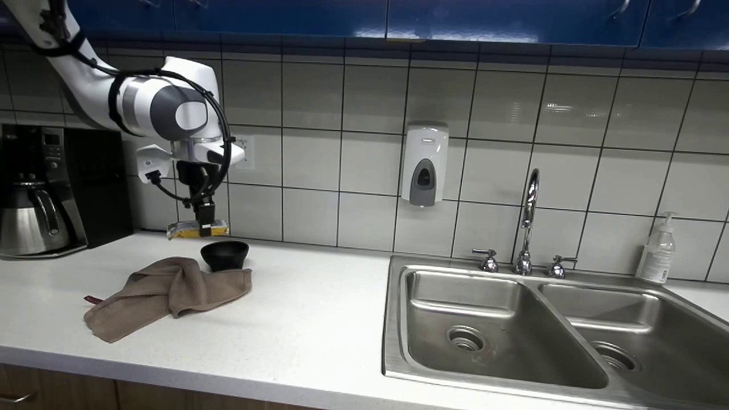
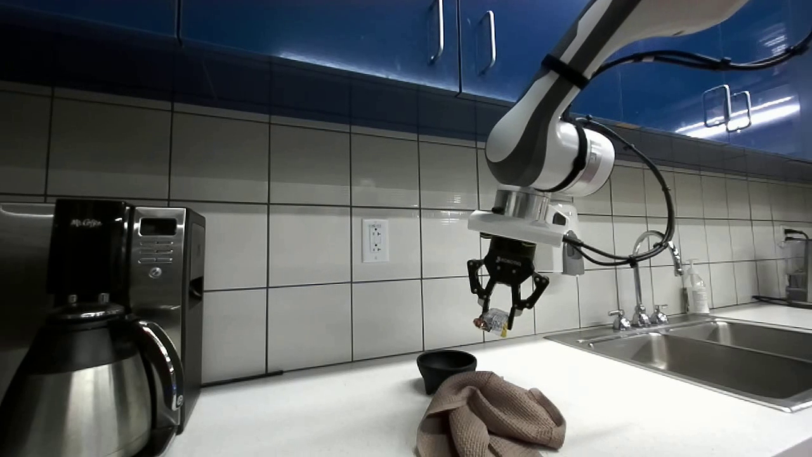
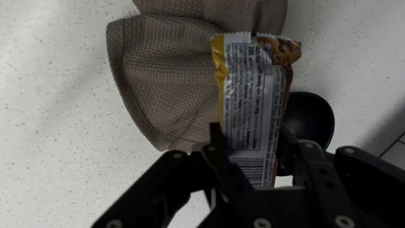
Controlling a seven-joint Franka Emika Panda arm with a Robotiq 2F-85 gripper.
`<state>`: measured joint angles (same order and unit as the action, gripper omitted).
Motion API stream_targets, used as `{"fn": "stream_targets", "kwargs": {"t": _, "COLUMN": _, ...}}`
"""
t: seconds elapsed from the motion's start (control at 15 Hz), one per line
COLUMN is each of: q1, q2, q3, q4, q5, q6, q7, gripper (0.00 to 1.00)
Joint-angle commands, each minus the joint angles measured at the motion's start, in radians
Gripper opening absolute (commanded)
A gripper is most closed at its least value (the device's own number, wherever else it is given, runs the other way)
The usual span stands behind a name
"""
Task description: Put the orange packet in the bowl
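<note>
While gripper (image 2: 499,318) holds packet (image 3: 250,104), bowl's rim (image 2: 445,369) — air between — sits lower.

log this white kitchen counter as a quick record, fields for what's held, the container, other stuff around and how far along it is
held: rectangular yellow-and-silver packet, gripped in the black two-fingered claw, raised over the white speckled counter
container: round black bowl, upright on the counter
nearby: crumpled brown woven cloth beside the bowl; whether they touch is unclear
farther off: stainless-steel double sink, black-and-silver coffee maker
progress: packet held, not yet in the bowl
</note>
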<state>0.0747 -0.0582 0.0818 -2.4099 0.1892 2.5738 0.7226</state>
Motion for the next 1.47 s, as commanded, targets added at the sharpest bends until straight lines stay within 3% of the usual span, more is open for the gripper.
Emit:
{"fn": "stream_targets", "kwargs": {"t": 0.0, "q1": -0.005, "q2": 0.078, "q3": -0.005, "q4": 0.097, "q5": 0.026, "q6": -0.062, "q7": -0.048, "gripper": 0.18}}
{"fn": "stream_targets", "kwargs": {"t": 0.8, "q1": 0.000, "q2": 0.277, "q3": -0.022, "q4": 0.296, "q5": 0.023, "q6": -0.131, "q7": -0.101, "gripper": 0.18}}
{"fn": "stream_targets", "kwargs": {"t": 1.4, "q1": -0.020, "q2": 0.348, "q3": -0.022, "q4": 0.404, "q5": 0.139, "q6": -0.204, "q7": -0.263, "gripper": 0.18}}
